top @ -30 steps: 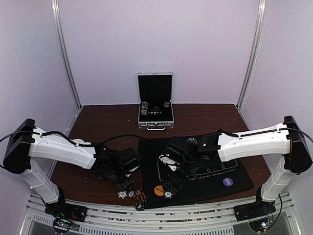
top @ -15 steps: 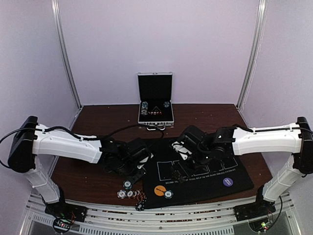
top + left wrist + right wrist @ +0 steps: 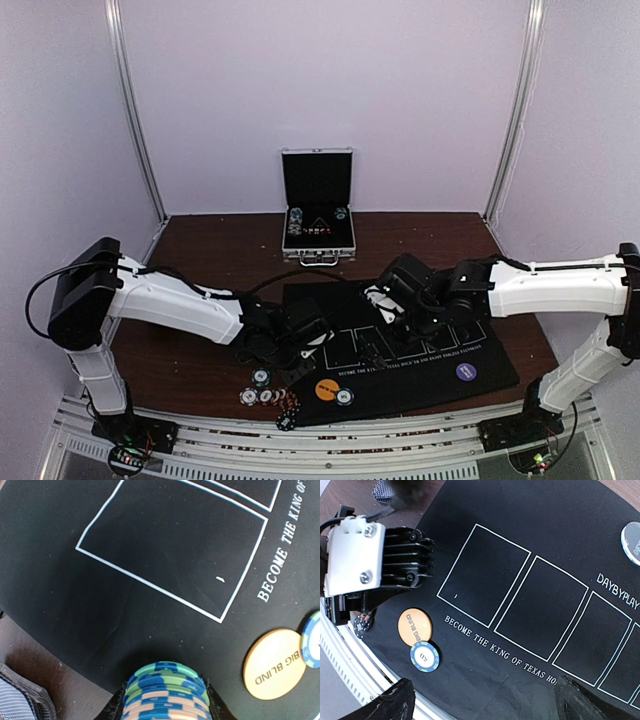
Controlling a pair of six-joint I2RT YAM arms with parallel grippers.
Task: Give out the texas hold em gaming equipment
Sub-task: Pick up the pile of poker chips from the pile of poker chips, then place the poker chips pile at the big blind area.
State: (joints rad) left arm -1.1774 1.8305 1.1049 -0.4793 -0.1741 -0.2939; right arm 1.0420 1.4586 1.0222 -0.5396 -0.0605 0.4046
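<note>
My left gripper [image 3: 303, 350] [image 3: 166, 706] is shut on a stack of poker chips [image 3: 166, 687] with blue, green and tan striped edges, held over the left edge of the black mat [image 3: 450, 352]. An orange "BIG BLIND" button [image 3: 325, 389] [image 3: 274, 664] [image 3: 415, 626] lies on the mat's near left, with a blue chip [image 3: 344, 397] [image 3: 312, 639] [image 3: 424, 657] touching it. A purple button [image 3: 466, 372] lies near the mat's right corner, and a silver-grey button [image 3: 632, 542] shows further back. My right gripper [image 3: 383, 352] [image 3: 487, 705] hangs open above the mat's middle with nothing in it.
Several loose chips [image 3: 262, 378] lie on the brown table left of the mat, and a dark one [image 3: 288, 420] lies at the front edge. The open silver case [image 3: 318, 205] stands at the back. White card outlines and lettering mark the mat.
My left arm has carried the chip stack rightward from the loose chips to the mat's left edge. My right arm has pulled back from the blue chip toward the mat's middle.
</note>
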